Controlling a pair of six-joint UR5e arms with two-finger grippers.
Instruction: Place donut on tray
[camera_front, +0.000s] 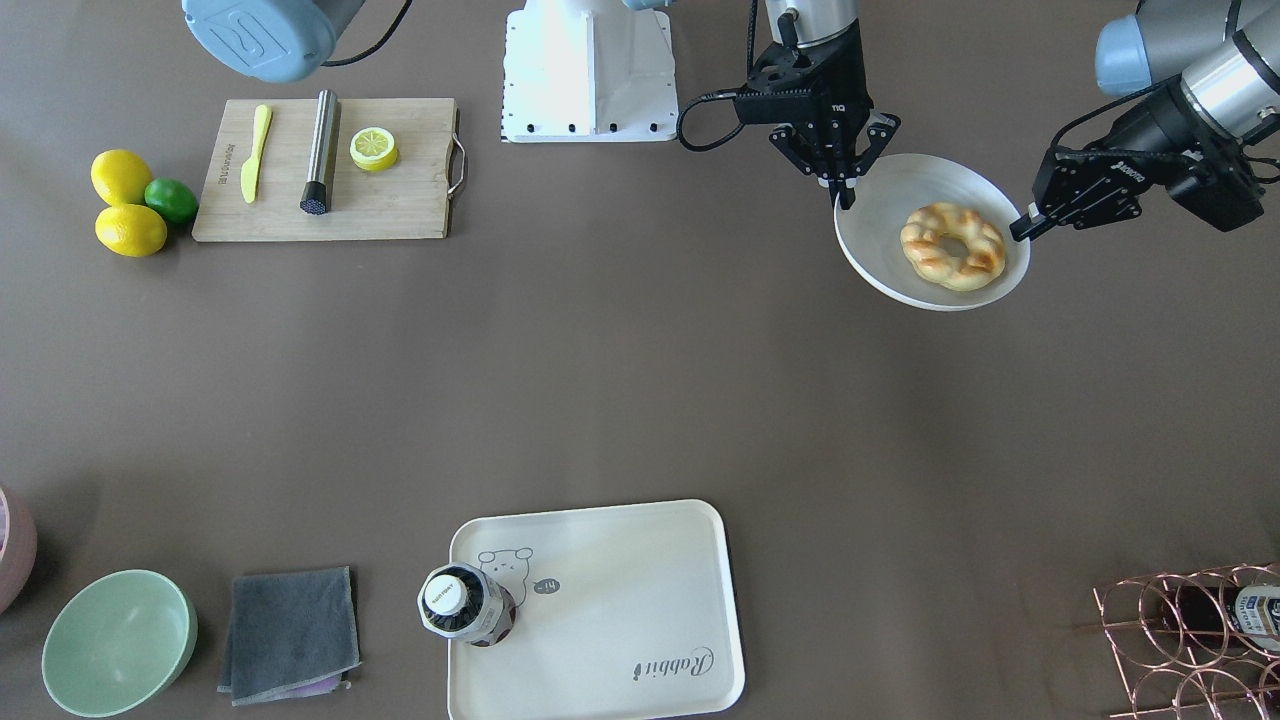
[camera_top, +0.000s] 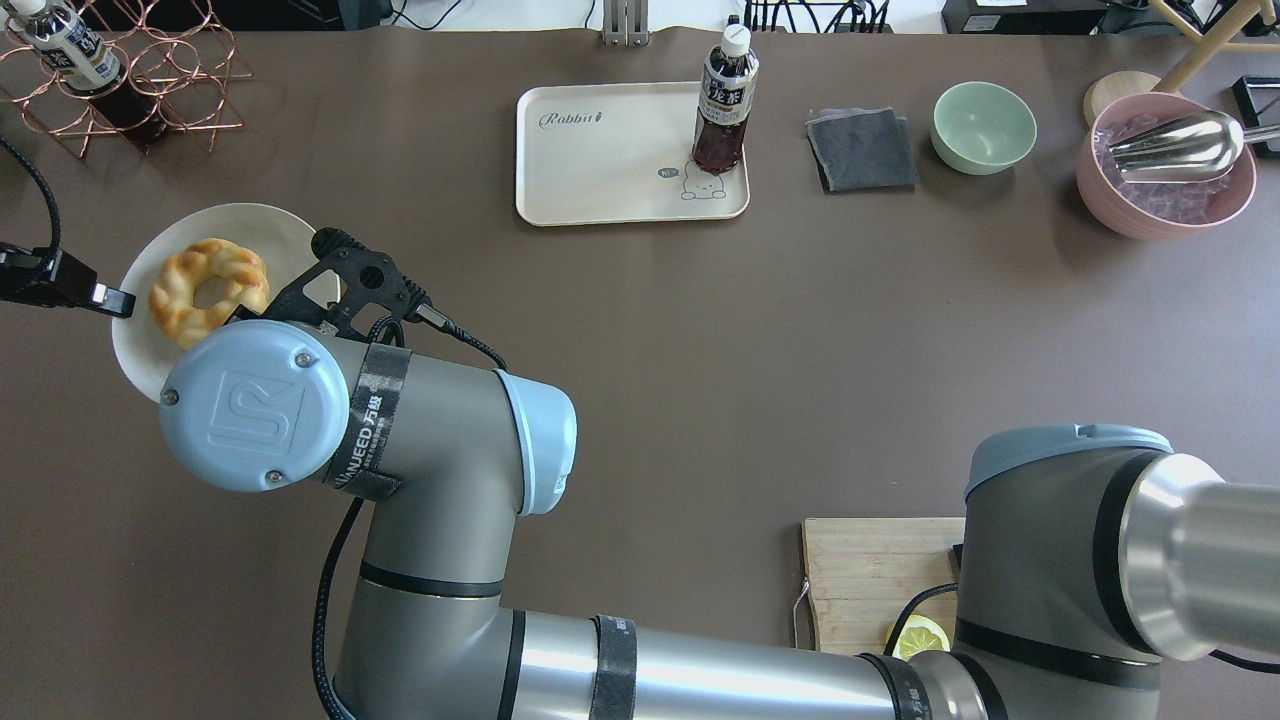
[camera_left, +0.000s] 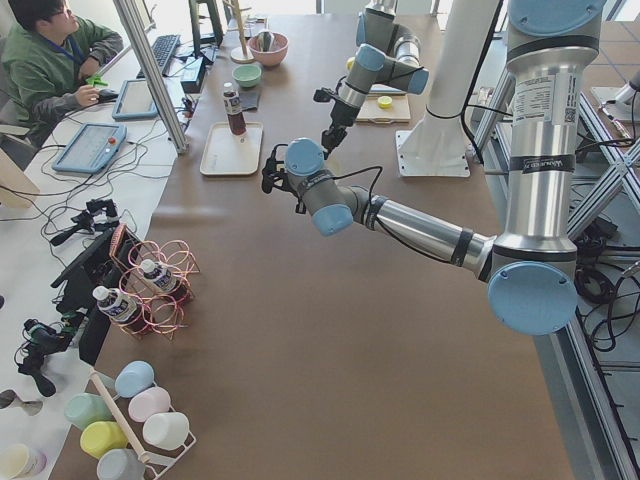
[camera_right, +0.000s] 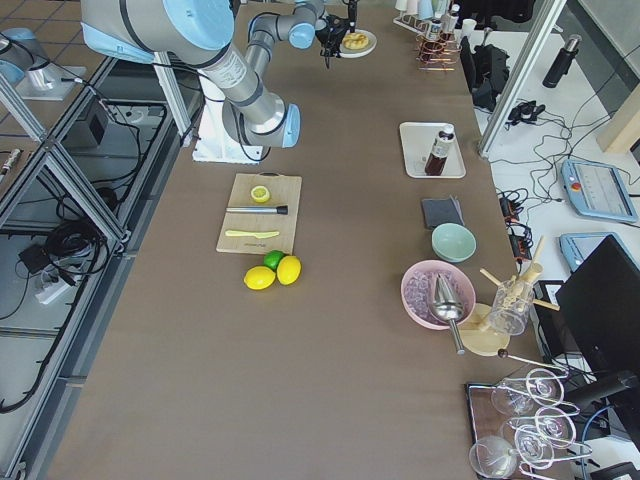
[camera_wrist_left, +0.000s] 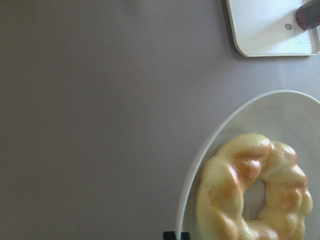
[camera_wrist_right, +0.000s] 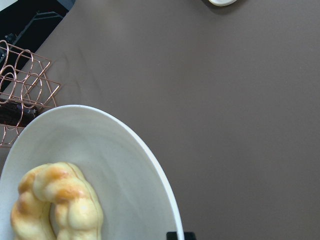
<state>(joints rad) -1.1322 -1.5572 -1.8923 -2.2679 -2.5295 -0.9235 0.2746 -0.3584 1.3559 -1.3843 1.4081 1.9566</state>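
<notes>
The donut (camera_front: 952, 246) is a golden braided ring lying in a round off-white plate (camera_front: 900, 190) at the table's left end. It also shows in the overhead view (camera_top: 208, 290) and in both wrist views (camera_wrist_left: 252, 190) (camera_wrist_right: 55, 207). My left gripper (camera_front: 1022, 228) is shut on the plate's outer rim. My right gripper (camera_front: 845, 190) has reached across and is shut on the opposite rim. The cream tray (camera_front: 620, 640) with the bear drawing and "Rabbit" script lies at the far edge, well away from the plate. A dark drink bottle (camera_front: 465, 603) stands on its corner.
A wooden cutting board (camera_front: 400, 210) holds a lemon half, a yellow knife and a steel tool. Two lemons and a lime (camera_front: 177, 203) lie beside it. A green bowl (camera_front: 118, 640), a grey cloth (camera_front: 290, 630), a copper wire rack (camera_front: 1190, 640) and a pink bowl (camera_top: 1165, 165) line the far edge.
</notes>
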